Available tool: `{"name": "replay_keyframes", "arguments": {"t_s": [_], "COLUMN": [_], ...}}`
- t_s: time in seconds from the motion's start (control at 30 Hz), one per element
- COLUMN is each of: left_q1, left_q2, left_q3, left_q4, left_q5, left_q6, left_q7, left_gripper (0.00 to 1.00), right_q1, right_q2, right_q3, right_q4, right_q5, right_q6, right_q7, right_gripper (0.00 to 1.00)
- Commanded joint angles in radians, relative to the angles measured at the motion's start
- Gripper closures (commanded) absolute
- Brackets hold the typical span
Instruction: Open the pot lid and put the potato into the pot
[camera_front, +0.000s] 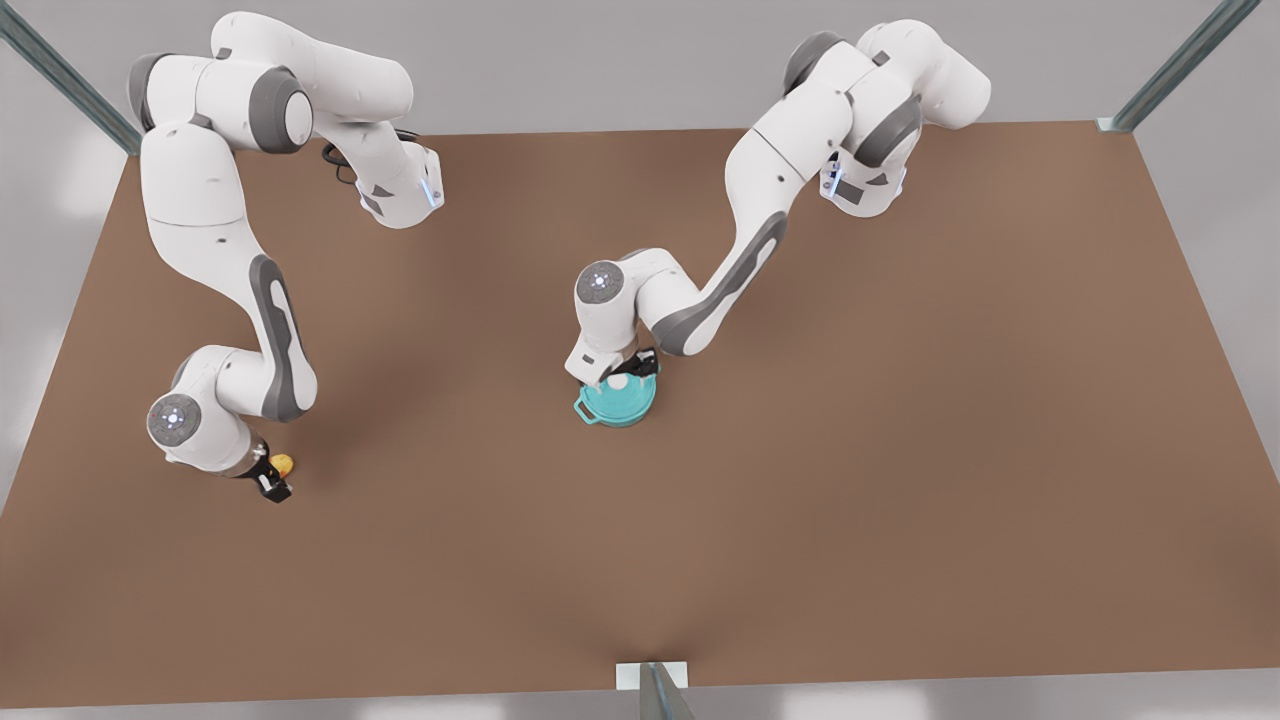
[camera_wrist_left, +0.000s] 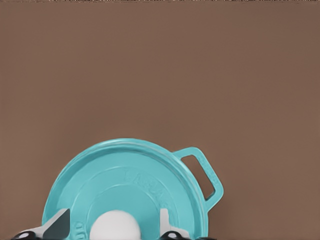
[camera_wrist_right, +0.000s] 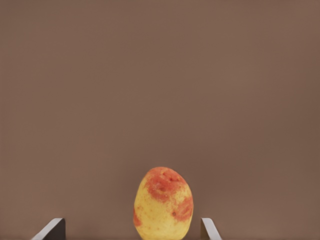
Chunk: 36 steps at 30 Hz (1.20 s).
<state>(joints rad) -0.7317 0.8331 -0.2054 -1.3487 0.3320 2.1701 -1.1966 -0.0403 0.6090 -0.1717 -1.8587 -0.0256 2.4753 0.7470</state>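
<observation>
Two grippers were each down at their own object. The potato, a smooth yellow oval blotched orange-red, lay between the spread fingers of the right gripper, untouched, near the table's edge on the front view's left. Toward the middle of the matte brown table, the flat teal pot lid sat on the pot, its white knob between the left gripper's parted fingers. One loop handle showed; fingertips were cut off.
</observation>
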Motion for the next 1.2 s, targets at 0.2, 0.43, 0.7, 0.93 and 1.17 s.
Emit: {"name": "replay_keyframes", "arguments": {"t_s": [0.2,0.43,0.7,0.93,1.17], "left_q1": [0.005,0.132,0.383,0.793,0.922], "left_q2": [-0.003,-0.025,0.092,-0.301,-0.578], "left_q3": [0.000,-0.017,-0.008,-0.045,-0.025], "left_q4": [0.014,0.078,0.123,0.059,-0.142], "left_q5": [0.012,-0.016,-0.031,-0.281,-0.332], "left_q6": [-0.003,-0.141,0.011,-0.563,-0.463], "left_q7": [-0.078,0.086,0.479,1.098,1.106], "left_gripper": [0.50,0.57,0.30,0.00,0.00], "right_q1": [-0.001,-0.010,-0.026,-0.020,-0.018], "right_q2": [0.006,0.014,0.029,0.044,0.044], "right_q3": [0.001,0.000,0.000,0.000,0.000], "right_q4": [-0.001,-0.022,-0.027,-0.022,-0.022], "right_q5": [-0.036,-0.059,-0.080,-0.077,-0.071], "right_q6": [-0.001,0.001,0.011,0.036,0.034], "right_q7": [-0.135,-0.137,-0.130,-0.123,-0.117], "right_gripper": [0.00,0.00,0.00,0.02,0.22]}}
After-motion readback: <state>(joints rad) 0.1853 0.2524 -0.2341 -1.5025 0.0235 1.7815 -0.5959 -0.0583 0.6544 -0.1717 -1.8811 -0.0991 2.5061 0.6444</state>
